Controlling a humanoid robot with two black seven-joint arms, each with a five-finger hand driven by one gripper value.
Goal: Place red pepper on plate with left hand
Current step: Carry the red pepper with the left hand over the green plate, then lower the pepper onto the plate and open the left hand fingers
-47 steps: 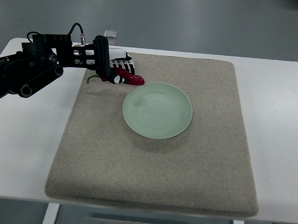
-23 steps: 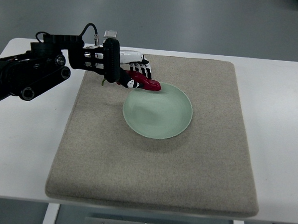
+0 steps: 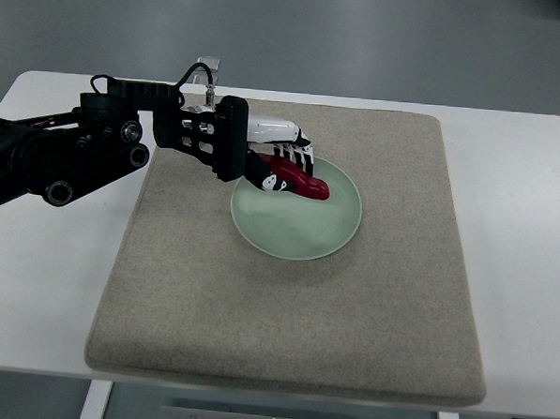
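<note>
The left robot hand (image 3: 273,162) grips the red pepper (image 3: 298,180) over the green plate (image 3: 302,231), which sits on a mat (image 3: 350,307).

— Where does the left hand (image 3: 269,157) sit?

— Its arm comes in from the left edge, and the fingers (image 3: 297,157) reach over the rear left part of the plate (image 3: 335,233).

— And the pepper (image 3: 296,179)?

— Directly under the fingers, held in their grasp above the plate's rear half, its tip pointing right, past the fingertips.

— What lies below the fingers?

— The plate, which rests on the mat (image 3: 284,313); most of it lies to the front and right of the fingers.

— And the mat?

— It lies on the table (image 3: 523,232), which shows bare to the left of, right of and behind the mat.
</note>
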